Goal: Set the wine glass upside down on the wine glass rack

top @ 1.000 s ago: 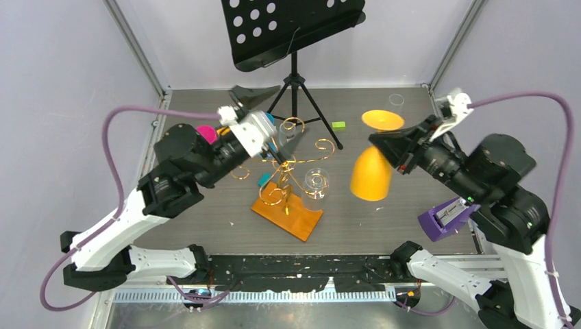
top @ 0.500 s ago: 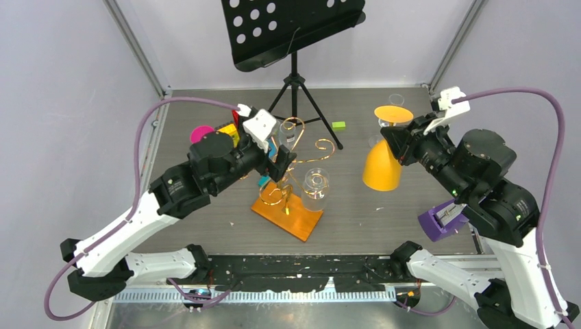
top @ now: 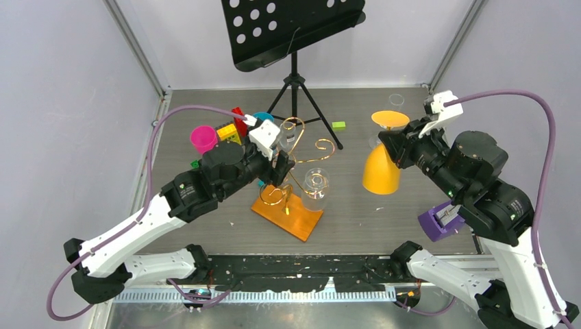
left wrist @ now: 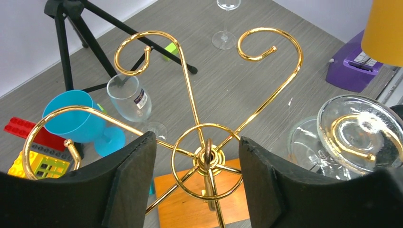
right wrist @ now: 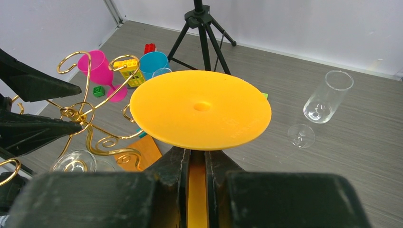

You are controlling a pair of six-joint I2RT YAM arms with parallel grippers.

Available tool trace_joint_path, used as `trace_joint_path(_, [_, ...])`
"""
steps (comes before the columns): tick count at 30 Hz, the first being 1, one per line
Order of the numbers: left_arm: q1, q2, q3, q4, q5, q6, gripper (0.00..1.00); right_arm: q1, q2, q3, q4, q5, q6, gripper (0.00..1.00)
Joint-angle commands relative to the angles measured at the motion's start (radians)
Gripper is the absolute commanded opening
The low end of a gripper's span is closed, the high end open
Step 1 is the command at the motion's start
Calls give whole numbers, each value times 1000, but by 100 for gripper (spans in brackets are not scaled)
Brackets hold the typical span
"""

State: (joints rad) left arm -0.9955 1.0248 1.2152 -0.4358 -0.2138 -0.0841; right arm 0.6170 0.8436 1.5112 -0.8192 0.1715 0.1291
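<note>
The wine glass (top: 381, 173) is orange and hangs upside down, foot (right wrist: 200, 109) uppermost, right of the rack. My right gripper (top: 393, 142) is shut on its stem (right wrist: 197, 166). The wine glass rack (top: 288, 214) is gold wire on an orange base, mid-table. A clear glass (top: 316, 185) hangs inverted from one of its arms. My left gripper (top: 283, 164) hovers at the rack's top. Its open jaws stand either side of the central ring (left wrist: 207, 154), the right finger (left wrist: 259, 180) close to it.
A black music stand (top: 294, 31) on a tripod stands behind the rack. A pink cup (top: 203, 139), a blue cup (left wrist: 73, 118), toy bricks (top: 229, 130) and a clear glass (left wrist: 130, 97) sit left of it. Another clear glass (right wrist: 328, 97) lies back right; a purple block (top: 442, 221) sits front right.
My left gripper has swung over the rack's top and its jaws have narrowed around the ring. The right arm has brought the orange glass more upright and slightly back.
</note>
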Motion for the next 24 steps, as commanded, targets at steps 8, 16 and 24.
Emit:
trace_joint_path(8, [56,-60,-63,139,42,-40,38,0,-14,-35,72,-3,-22,5])
trace_joint_path(16, [61,-38,-51,173,0,-52,0,0,-52,-106,142,-114,-64,5])
trace_joint_path(24, [61,55,62,126,-143,-110,0,0,-177,-230,289,-438,-122,5])
